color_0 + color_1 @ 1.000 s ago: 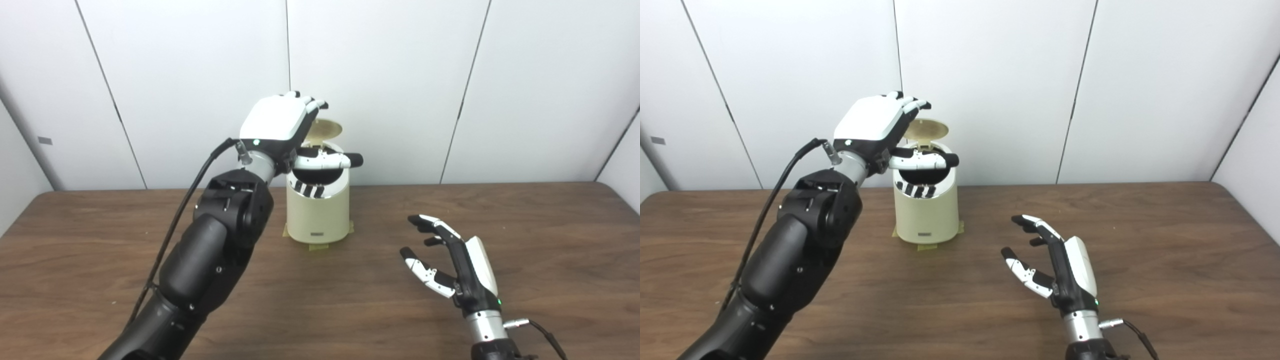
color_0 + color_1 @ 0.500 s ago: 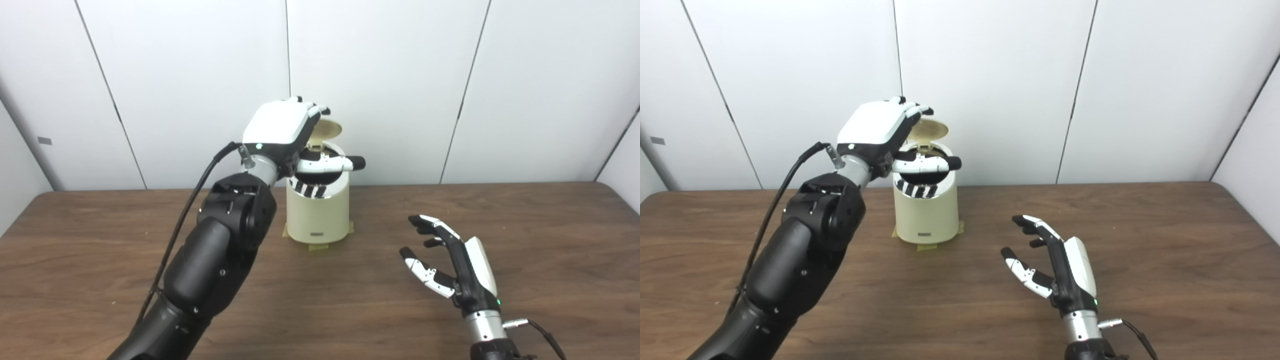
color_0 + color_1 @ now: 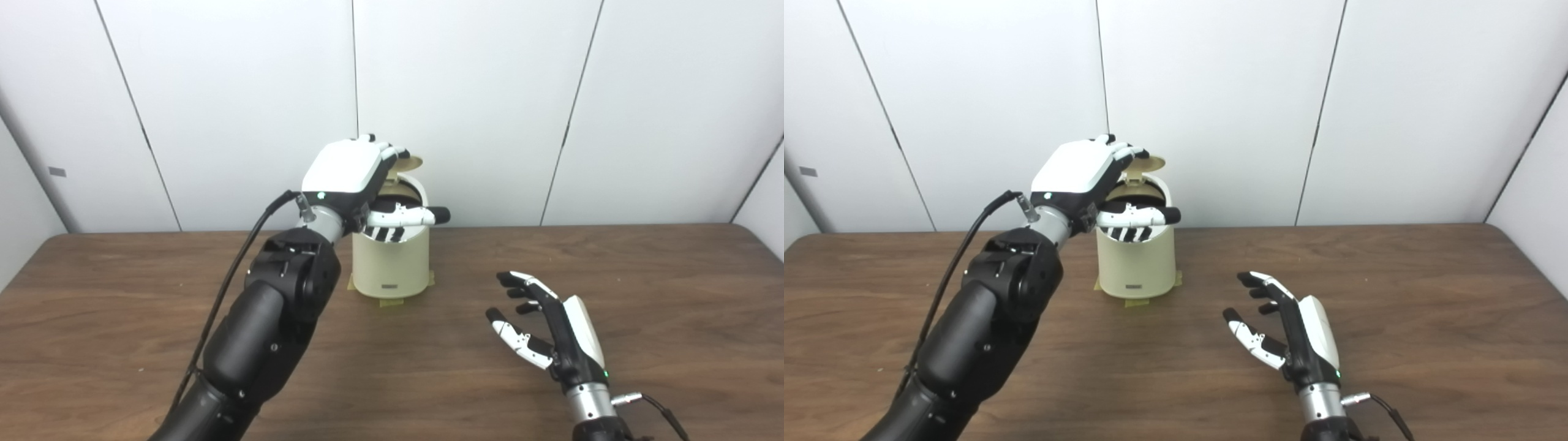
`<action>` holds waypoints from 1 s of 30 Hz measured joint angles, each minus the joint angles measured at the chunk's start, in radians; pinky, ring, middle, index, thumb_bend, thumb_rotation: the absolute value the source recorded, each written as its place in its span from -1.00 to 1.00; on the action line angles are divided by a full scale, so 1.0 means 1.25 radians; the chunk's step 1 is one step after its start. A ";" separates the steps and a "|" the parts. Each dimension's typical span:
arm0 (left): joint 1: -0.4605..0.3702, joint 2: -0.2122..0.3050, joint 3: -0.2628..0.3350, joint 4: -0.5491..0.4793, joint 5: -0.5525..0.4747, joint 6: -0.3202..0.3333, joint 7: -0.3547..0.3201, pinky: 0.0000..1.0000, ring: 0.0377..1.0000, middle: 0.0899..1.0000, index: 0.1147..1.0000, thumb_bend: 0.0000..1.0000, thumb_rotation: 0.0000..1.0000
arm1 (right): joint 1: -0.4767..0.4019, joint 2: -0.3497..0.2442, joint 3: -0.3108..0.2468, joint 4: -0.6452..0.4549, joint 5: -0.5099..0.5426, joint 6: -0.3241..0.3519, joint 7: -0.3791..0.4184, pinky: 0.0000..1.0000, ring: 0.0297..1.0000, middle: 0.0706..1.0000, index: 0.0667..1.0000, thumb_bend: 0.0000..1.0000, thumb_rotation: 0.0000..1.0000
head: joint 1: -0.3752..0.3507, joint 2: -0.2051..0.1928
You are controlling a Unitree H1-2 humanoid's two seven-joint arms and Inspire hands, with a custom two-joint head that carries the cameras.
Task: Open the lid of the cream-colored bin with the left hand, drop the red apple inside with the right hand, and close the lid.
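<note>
Left eye view: cream-colored bin (image 3: 390,260) stands upright at the back middle of the bench (image 3: 122,306), on tape patches. Lid (image 3: 409,164) is tilted up, hinged at the bin's far rim, opening exposed. Left hand (image 3: 346,174) is over the bin's left rim, palm down, fingers (image 3: 392,152) extended and slightly apart, tips at or just beside the lid's left edge; cannot tell if they touch. Thumb juts right across the opening. It clamps nothing. Right hand (image 3: 560,334) hovers low over the bench, well apart from the bin to the front right, fingers spread, empty. No red apple visible; judged to be inside the bin already, but the interior is not readable.

Right eye view: same layout. Bin (image 3: 1136,260), lid (image 3: 1145,164) about halfway up, its flat face toward the camera. Left hand (image 3: 1078,174) is above and left of the lid, so the left is plainly the nearer hand. Right hand (image 3: 1298,340) open, palm turned left.

Judgement: closing step. The lid lies ahead of and under the fingertips; pushing down and toward the camera should shut it. The thumb sits in the lid's path and could get pinched. Open room right of and behind the bin; bench otherwise free.
</note>
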 measured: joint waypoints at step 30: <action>0.150 -0.022 -0.014 -0.063 -0.013 -0.006 -0.016 1.00 1.00 0.79 0.73 0.96 0.95 | 0.016 0.002 0.007 -0.032 -0.003 0.066 0.036 0.27 0.47 0.51 0.51 -0.61 0.08 | -0.006 0.025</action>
